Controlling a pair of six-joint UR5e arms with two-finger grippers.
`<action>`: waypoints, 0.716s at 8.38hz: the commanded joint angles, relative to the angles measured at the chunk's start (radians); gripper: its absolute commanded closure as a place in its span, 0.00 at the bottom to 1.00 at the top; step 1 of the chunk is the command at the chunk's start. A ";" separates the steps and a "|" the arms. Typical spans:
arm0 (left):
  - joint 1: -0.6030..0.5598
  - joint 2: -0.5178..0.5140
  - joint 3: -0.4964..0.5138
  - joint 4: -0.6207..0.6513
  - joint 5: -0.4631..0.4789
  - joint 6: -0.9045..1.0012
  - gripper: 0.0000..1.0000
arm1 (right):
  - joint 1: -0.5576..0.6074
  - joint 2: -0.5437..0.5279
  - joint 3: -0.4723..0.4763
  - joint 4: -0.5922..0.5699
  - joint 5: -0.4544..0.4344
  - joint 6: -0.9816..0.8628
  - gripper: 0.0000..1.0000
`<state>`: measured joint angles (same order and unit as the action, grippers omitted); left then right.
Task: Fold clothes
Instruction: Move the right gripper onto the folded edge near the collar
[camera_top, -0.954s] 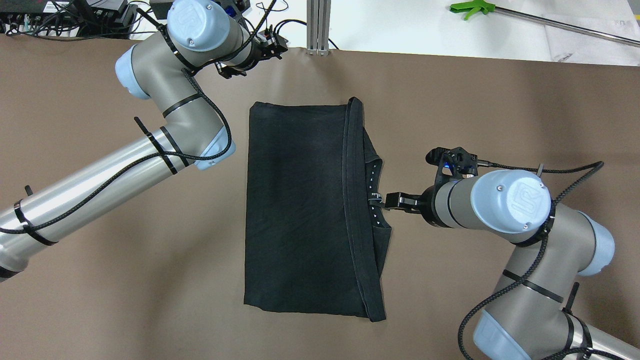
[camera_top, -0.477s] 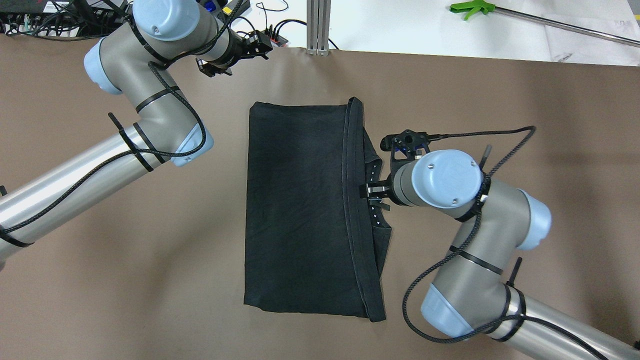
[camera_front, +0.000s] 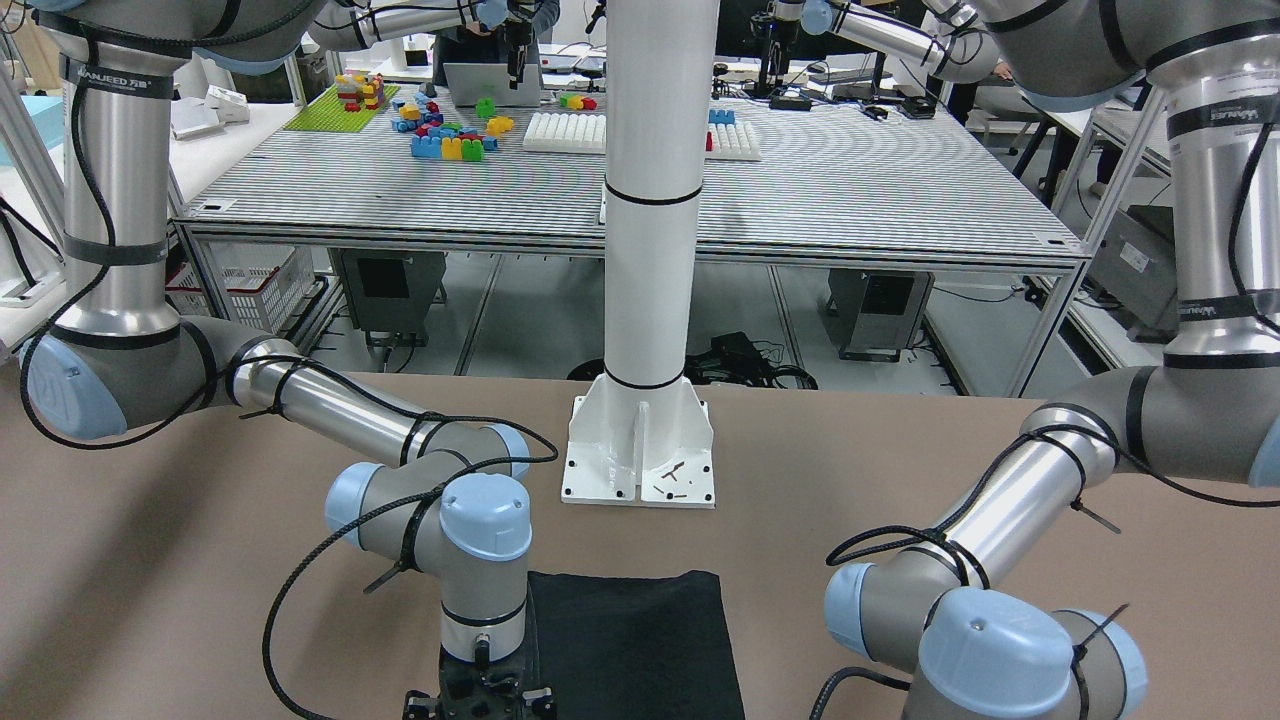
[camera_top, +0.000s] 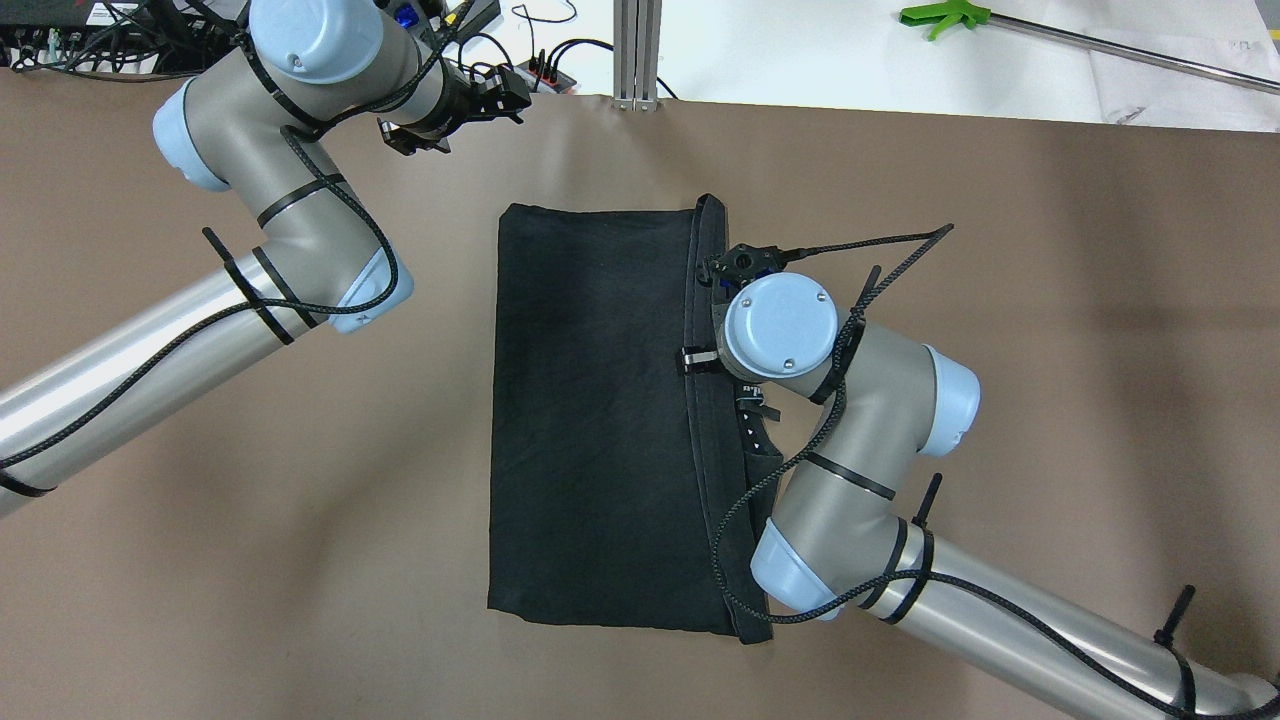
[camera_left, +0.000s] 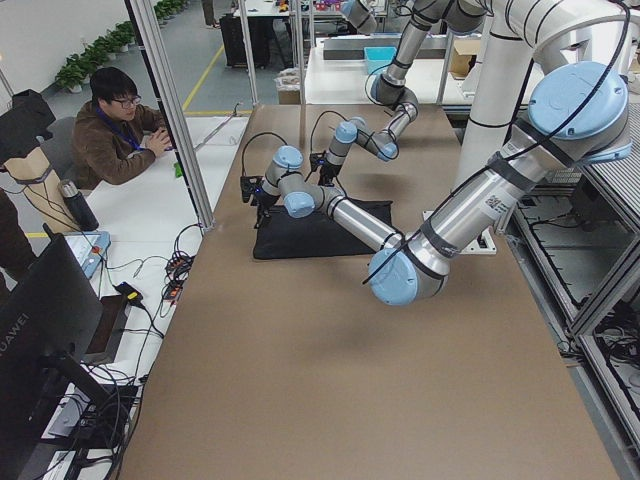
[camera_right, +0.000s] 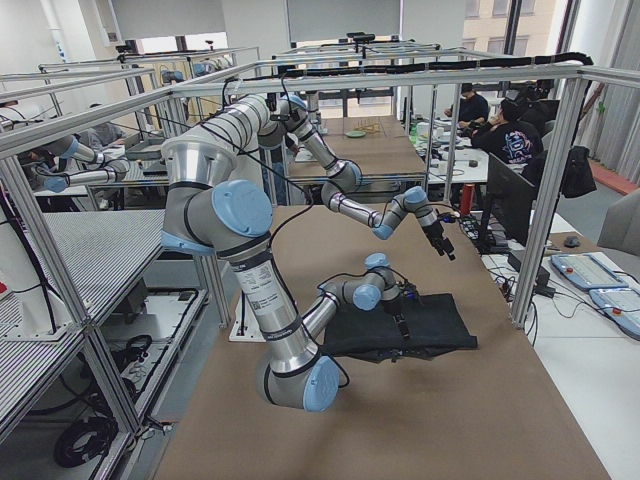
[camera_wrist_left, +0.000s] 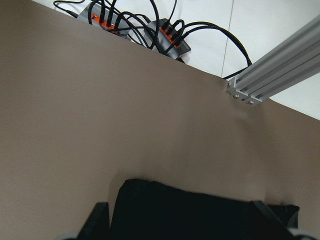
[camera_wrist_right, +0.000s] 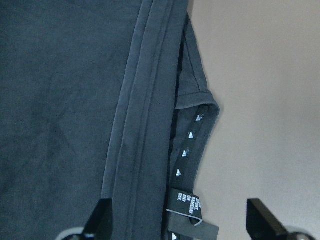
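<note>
Brown tabletop (camera_top: 300, 550) carries the black clothes (camera_top: 590, 420), flat at mid-table, with the robot's-right side folded over and the hem band on top. Right end effector (camera_wrist_right: 182, 222) points down over that hem near the neck label (camera_wrist_right: 185, 205), fingers wide apart. Left end effector (camera_top: 505, 95) is off the cloth near the tabletop's far edge, fingers also apart.

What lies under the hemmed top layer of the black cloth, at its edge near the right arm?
Under the hem of the black cloth, a lower layer sticks out, carrying a strip of small white marks and a label. How far it reaches inward is covered.
</note>
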<state>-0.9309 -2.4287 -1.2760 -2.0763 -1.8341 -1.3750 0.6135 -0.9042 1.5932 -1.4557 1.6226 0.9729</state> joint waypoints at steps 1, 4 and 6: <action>-0.006 0.014 0.000 -0.002 -0.001 0.002 0.00 | -0.030 0.050 -0.088 0.000 -0.029 0.000 0.06; -0.020 0.017 0.009 -0.005 -0.001 0.024 0.00 | -0.075 0.051 -0.114 0.011 -0.084 0.013 0.06; -0.019 0.017 0.010 -0.007 -0.001 0.024 0.00 | -0.083 0.056 -0.143 0.041 -0.104 0.020 0.06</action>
<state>-0.9496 -2.4118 -1.2684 -2.0813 -1.8346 -1.3528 0.5410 -0.8521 1.4765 -1.4356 1.5411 0.9884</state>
